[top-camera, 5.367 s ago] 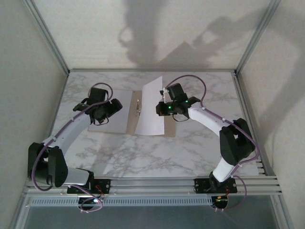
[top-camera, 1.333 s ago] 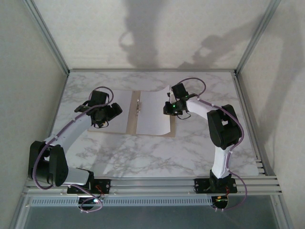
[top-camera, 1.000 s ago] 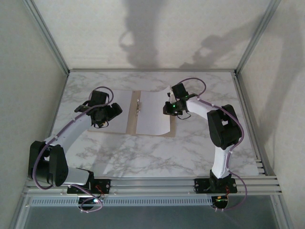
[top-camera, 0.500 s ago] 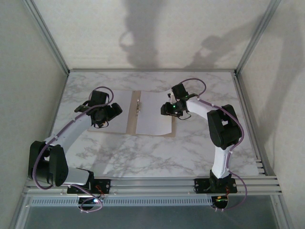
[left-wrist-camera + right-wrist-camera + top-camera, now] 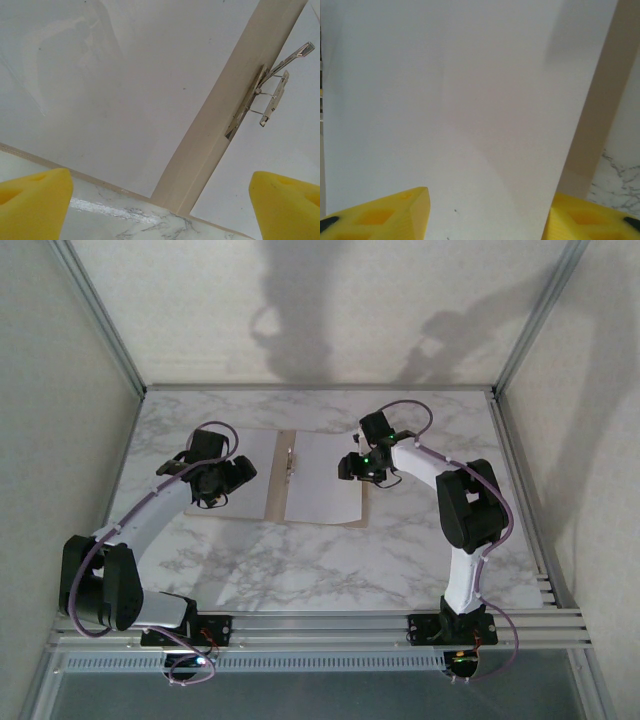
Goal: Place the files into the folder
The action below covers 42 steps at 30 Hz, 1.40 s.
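Moved: the right sheet, whose far corner was held up a moment ago, is now laid flat, and the right gripper has been opened.
Folder: laid open and flat on the marble table, with the right sheet on its right half.
Left sheet: laid flat on the left half, partly hidden under the left arm.
Right gripper: its yellow fingers are spread apart just above the right sheet's edge. Nothing is gripped. The paper seems not to be touched, though that is hard to see.
Left gripper: held wide open over the left half, with nothing between its pads.
Clip: seen on the brown spine, between the two sheets.
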Each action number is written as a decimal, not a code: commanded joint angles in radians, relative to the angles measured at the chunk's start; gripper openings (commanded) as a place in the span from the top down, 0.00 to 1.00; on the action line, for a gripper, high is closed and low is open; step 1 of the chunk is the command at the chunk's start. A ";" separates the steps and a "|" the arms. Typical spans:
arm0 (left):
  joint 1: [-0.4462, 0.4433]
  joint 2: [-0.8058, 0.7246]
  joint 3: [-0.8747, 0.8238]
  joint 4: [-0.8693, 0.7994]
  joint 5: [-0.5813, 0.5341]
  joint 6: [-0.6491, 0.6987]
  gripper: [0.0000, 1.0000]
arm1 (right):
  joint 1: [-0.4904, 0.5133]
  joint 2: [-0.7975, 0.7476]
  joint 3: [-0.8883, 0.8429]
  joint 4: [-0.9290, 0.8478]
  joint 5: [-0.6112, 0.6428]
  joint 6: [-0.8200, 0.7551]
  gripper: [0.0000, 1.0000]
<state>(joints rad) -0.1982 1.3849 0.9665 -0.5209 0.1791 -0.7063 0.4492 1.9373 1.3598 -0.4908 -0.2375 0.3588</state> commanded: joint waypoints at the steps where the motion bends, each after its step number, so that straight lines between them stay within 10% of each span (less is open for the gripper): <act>1: 0.011 0.000 -0.006 -0.021 -0.005 0.008 0.09 | -0.007 -0.027 0.030 -0.046 0.029 -0.012 0.43; 28: 0.004 0.013 0.074 0.027 0.020 0.030 0.09 | -0.041 -0.150 0.019 -0.103 0.012 -0.016 0.41; 42: -0.094 0.277 0.363 0.249 -0.021 0.299 0.09 | -0.030 -0.256 -0.239 0.150 -0.133 0.168 0.43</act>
<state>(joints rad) -0.2871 1.5875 1.2724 -0.3500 0.1688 -0.5106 0.4114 1.7157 1.1618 -0.4145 -0.3244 0.4561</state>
